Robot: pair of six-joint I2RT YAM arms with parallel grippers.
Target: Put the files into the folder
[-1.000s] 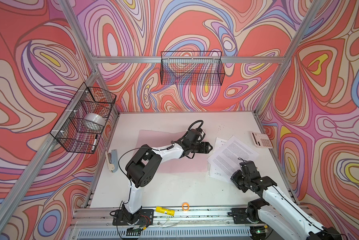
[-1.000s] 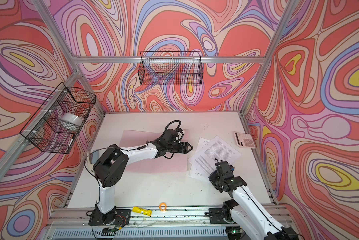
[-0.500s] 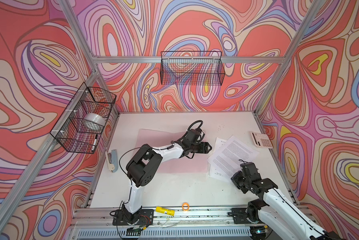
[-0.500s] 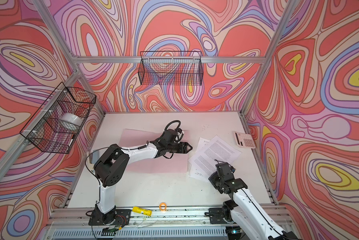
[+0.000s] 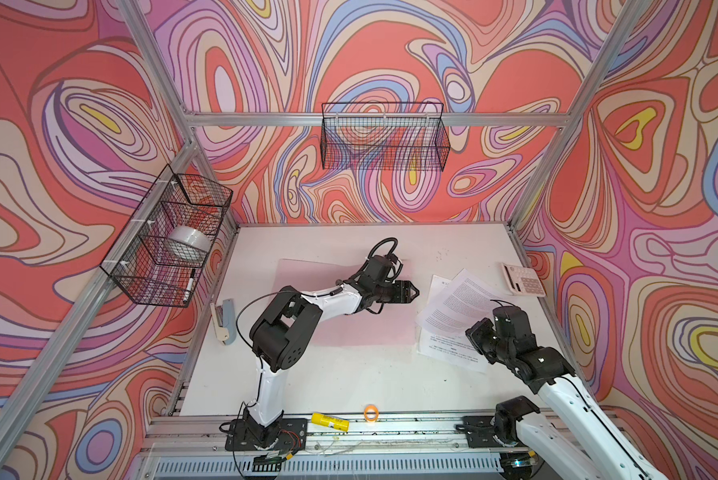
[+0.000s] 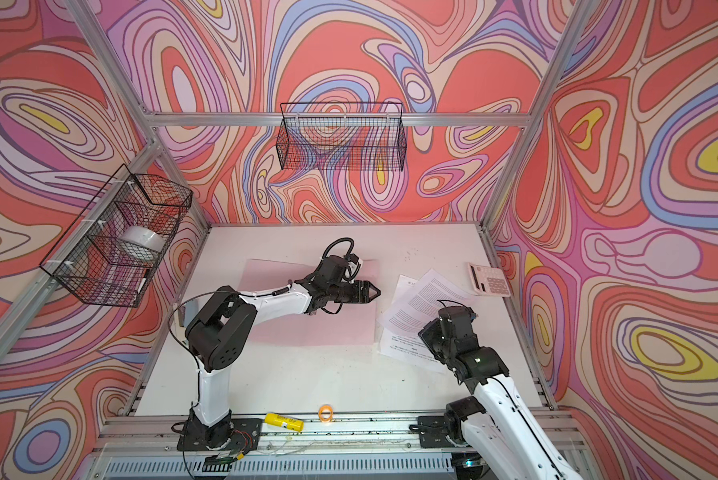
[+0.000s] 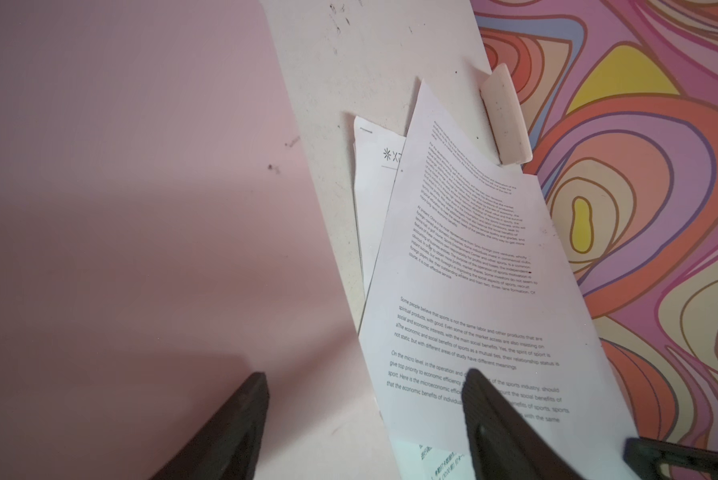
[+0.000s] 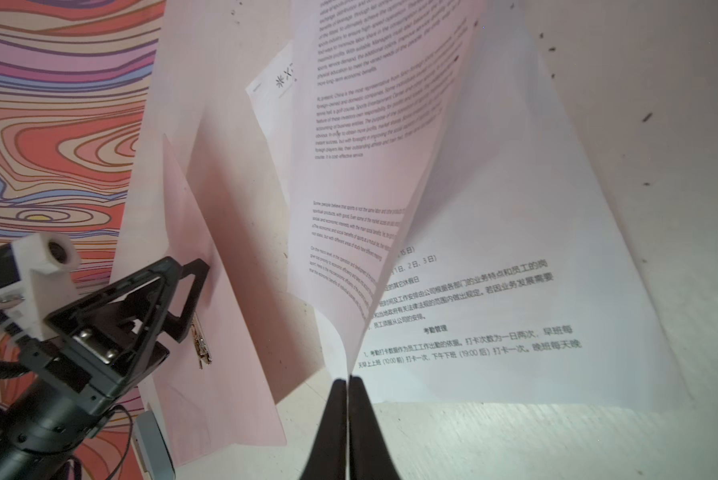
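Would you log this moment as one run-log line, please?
left gripper: open, at edge of pale pink plastic folder | right gripper: shut on top sheet of white printed paper files | files: not yet in folder

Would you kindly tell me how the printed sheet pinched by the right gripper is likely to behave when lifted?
Probably floppy: the sheet curls up from the corner that the shut right gripper pinches. It looks thin and light, so it should lift easily yet sag and sway. It may also drag the sheet beneath, since they overlap.
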